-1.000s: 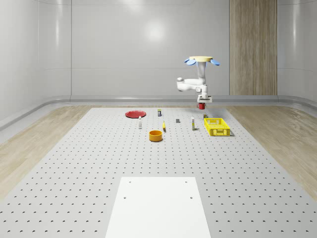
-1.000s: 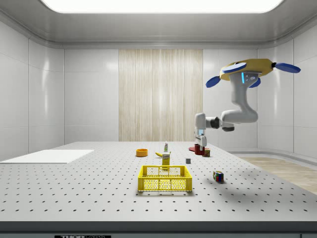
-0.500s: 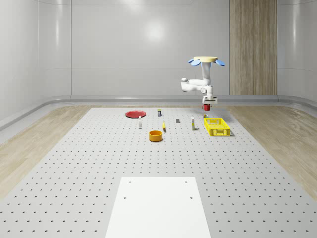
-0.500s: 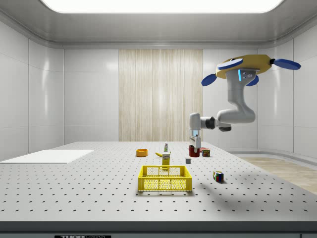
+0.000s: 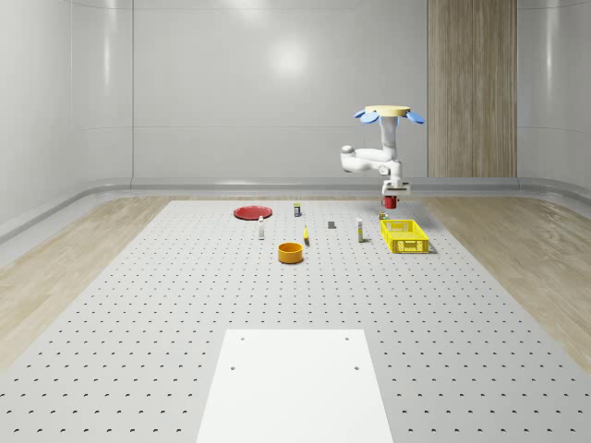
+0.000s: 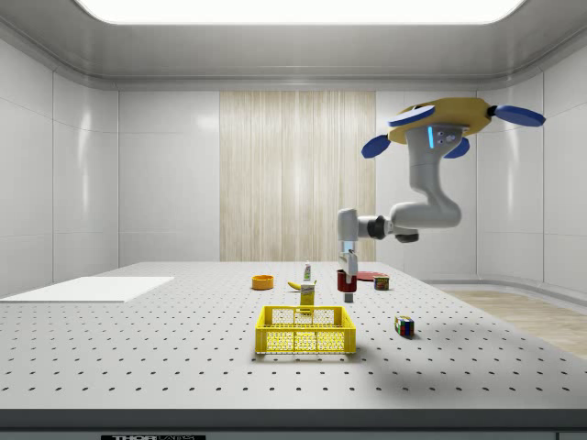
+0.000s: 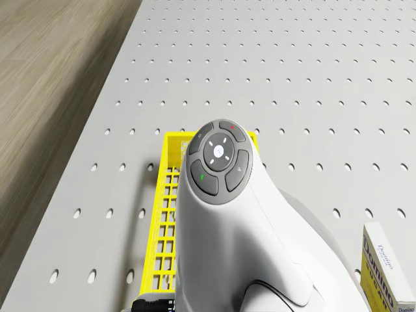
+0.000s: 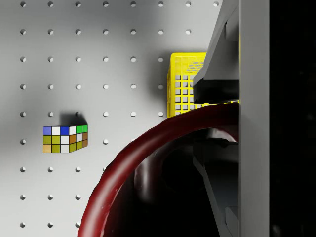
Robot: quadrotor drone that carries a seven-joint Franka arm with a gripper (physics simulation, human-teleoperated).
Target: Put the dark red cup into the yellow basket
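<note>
My gripper (image 5: 391,191) is shut on the dark red cup (image 5: 391,200) and holds it in the air above the table. The yellow basket (image 5: 404,235) stands on the table just below and in front of the cup. In the side view the cup (image 6: 343,280) hangs under the gripper (image 6: 346,263), behind the right end of the basket (image 6: 305,330). The wrist view has the cup's rim (image 8: 128,163) against a finger (image 8: 219,84), with one end of the basket (image 8: 183,91) just past it. The drone (image 5: 388,113) hovers high up beyond the basket's far end.
An orange bowl (image 5: 291,252), a red plate (image 5: 251,212), small bottles and boxes stand to the whole-scene view's left of the basket. A colour cube (image 8: 64,138) lies near the basket. A white box (image 7: 383,266) is beside it. A white mat (image 5: 295,383) lies in front.
The drone, arm and held cup have moved to the whole-scene view's right, closer to the yellow basket. The cup stays in the grip.
</note>
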